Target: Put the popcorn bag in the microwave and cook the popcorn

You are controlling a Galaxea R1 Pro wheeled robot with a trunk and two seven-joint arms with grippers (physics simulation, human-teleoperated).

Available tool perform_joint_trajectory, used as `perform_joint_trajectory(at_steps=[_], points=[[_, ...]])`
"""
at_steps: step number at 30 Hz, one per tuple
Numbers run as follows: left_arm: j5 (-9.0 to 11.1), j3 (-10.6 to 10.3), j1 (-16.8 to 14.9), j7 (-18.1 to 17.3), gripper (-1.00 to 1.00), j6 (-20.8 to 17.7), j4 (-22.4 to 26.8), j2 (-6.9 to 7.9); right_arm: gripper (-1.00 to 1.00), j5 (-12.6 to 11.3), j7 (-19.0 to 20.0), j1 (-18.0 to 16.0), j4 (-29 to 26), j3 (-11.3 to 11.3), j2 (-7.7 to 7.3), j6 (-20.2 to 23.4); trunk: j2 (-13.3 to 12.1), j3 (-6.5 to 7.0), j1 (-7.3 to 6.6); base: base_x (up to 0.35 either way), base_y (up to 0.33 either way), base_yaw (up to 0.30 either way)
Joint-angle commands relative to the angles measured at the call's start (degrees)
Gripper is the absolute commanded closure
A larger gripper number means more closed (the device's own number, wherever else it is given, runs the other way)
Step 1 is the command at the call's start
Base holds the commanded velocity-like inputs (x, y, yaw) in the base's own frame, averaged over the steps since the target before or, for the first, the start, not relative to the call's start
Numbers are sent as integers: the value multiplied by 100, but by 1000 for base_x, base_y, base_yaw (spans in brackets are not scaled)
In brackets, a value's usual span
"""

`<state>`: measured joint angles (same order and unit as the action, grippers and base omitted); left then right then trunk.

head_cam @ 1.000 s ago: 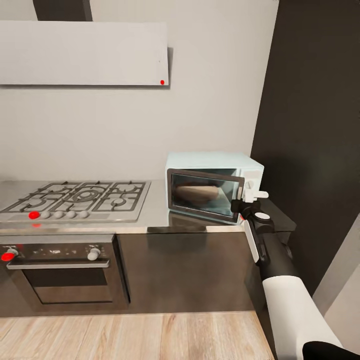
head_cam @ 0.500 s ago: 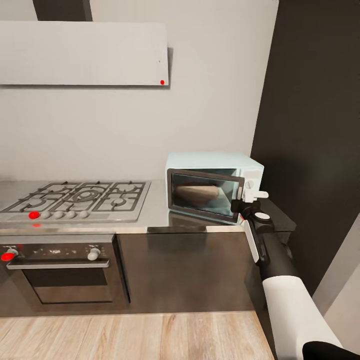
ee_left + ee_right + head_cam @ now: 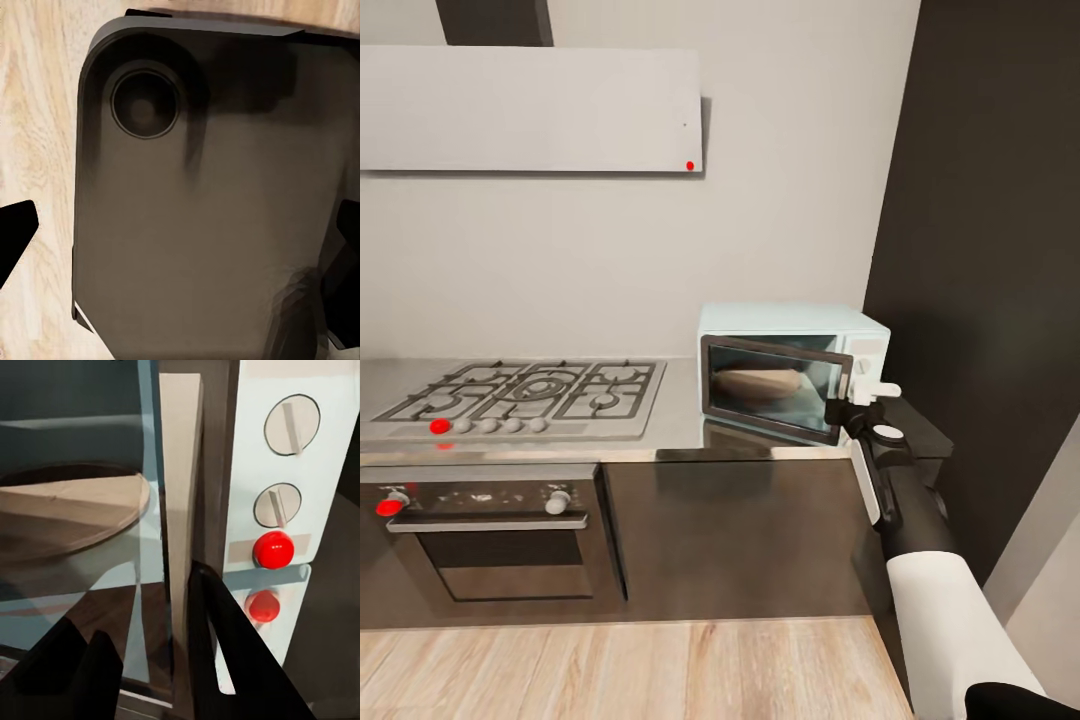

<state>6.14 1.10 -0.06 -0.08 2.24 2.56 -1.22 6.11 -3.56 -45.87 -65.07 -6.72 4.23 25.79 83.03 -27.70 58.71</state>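
- Presently my right gripper (image 3: 857,408) sits at the microwave (image 3: 792,368) door's edge — fingers (image 3: 217,652) slightly parted, straddling the door edge.
- Microwave stands on the countertop (image 3: 680,415); door ajar.
- Left gripper: state cannot be told.

Pale grey wall (image 3: 760,200) behind a gas hob (image 3: 530,392); black oven (image 3: 495,540) beneath; wall cabinet (image 3: 530,110) above; light wood floor (image 3: 620,670); dark panel (image 3: 990,250) at right.
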Motion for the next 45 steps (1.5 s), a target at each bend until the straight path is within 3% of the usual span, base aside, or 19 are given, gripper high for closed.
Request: perform_joint_trajectory(at_steps=[1,45], points=[[54,4,-3,-1,-100,13,-1,-1,100,-110,52,0,21,238,7,23,2,-7,0,0,25,0],[54,4,-3,-1,-100,13,-1,-1,100,-109,54,0,30,237,6,23,2,-7,0,-53,19,0]])
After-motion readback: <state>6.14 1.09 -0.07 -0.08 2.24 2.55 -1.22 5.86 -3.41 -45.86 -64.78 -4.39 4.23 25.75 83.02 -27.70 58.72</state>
